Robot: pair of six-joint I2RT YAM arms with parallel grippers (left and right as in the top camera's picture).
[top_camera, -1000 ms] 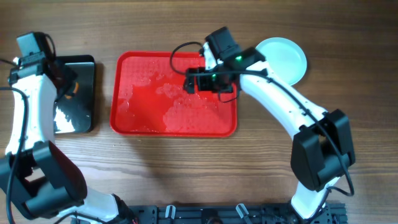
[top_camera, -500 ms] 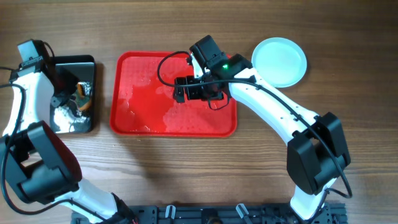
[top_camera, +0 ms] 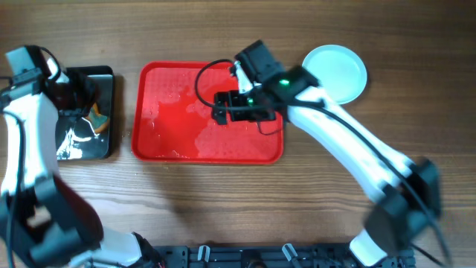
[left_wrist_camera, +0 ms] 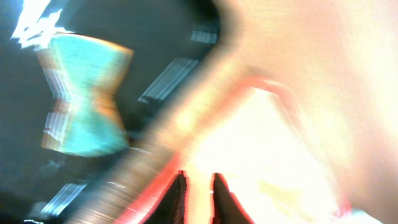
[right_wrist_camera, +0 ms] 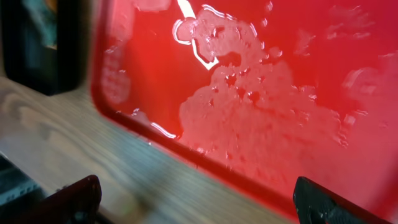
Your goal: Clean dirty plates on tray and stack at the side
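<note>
The red tray lies mid-table, wet and streaked, with no plate on it. Pale aqua plates rest on the wood beyond the tray's far right corner; they look clean, and I cannot tell how many are stacked. My right gripper hovers over the tray, wide open and empty; in its wrist view it spans the red tray's rim. My left gripper is over the black tray. Its wrist view is blurred, and its fingertips stand a narrow gap apart with nothing between them.
A smaller black tray sits left of the red one, holding foam and an aqua-and-orange sponge, which also shows as a blurred sponge in the left wrist view. Bare wood lies in front of both trays.
The left jaws have parted slightly, and the sponge now lies free on the black tray. The right gripper swung left over the red tray, then edged back right.
</note>
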